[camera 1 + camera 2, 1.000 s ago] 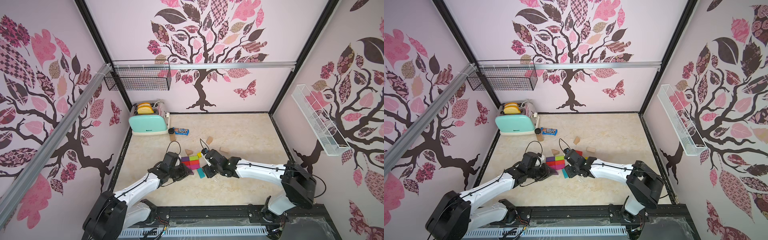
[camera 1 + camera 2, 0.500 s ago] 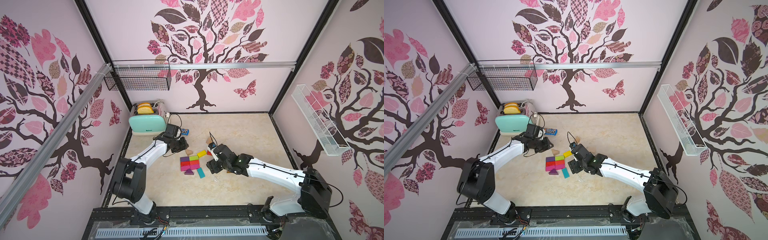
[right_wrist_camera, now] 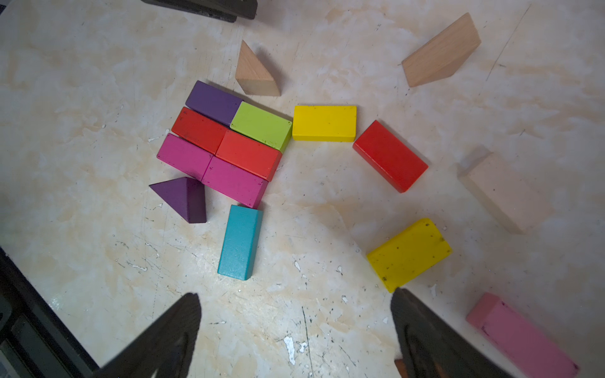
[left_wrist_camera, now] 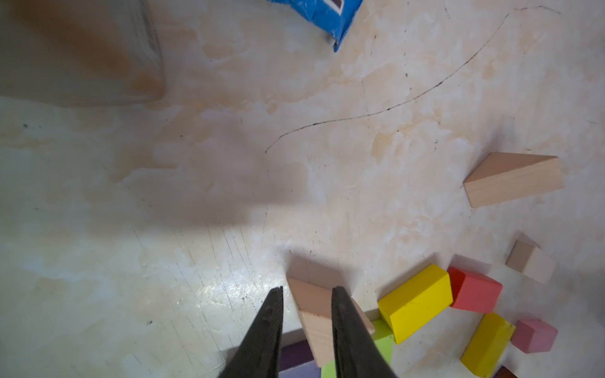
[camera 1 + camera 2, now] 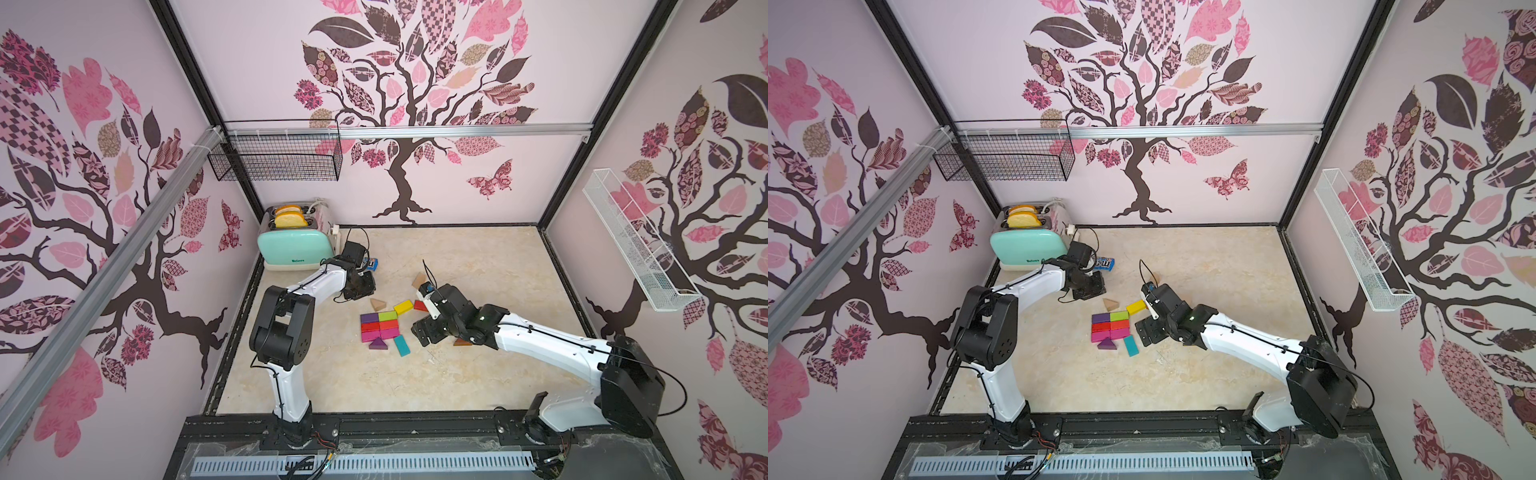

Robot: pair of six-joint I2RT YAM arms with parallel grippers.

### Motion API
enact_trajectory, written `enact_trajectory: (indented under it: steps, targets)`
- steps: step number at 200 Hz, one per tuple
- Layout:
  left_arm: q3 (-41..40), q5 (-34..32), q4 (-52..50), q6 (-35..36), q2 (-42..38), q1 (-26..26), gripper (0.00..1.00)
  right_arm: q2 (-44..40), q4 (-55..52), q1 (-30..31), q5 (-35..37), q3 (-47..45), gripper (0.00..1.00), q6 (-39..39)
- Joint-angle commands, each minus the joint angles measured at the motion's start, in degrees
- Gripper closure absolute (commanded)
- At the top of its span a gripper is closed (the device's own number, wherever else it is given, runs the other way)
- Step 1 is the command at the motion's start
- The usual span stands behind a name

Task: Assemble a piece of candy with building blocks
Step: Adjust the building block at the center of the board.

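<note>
The building blocks lie mid-table. Six flat ones, purple, green, red and magenta, form a tight cluster (image 5: 380, 326) (image 3: 229, 144). A purple triangle (image 3: 183, 198) and a teal block (image 3: 240, 242) lie at its near edge. Loose yellow (image 3: 324, 122), red (image 3: 389, 155), yellow (image 3: 409, 253) and pink (image 3: 520, 333) blocks lie to its right. My left gripper (image 5: 361, 293) (image 4: 307, 289) hovers shut to a narrow slit over a tan triangle (image 5: 377, 304) and holds nothing. My right gripper (image 5: 426, 332) (image 3: 296, 294) stands wide open and empty over bare table, right of the teal block.
A mint toaster (image 5: 296, 245) stands at the back left, with a blue packet (image 5: 371, 263) beside the left wrist. Another tan triangle (image 5: 419, 279) and a pale block (image 3: 504, 193) lie further back and right. A black wire basket (image 5: 276, 160) and a white rack (image 5: 636, 245) hang on the walls.
The left arm has swung from the front of the cluster to its far side by the packet. The right gripper has drawn back from the blocks and spread its jaws.
</note>
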Motion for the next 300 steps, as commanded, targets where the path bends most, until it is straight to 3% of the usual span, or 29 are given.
enact_trajectory:
  steps: [1, 300]
  targets:
    - [1.26, -1.32, -1.09, 1.25, 1.54, -0.17, 0.7, -0.97, 0.95, -0.72, -1.23, 0.91, 0.06, -0.54]
    - [-0.66, -2.18, -1.43, 0.42, 2.32, -1.31, 0.71, -3.67, 1.57, -3.71, -2.9, -1.86, 0.08, -0.46]
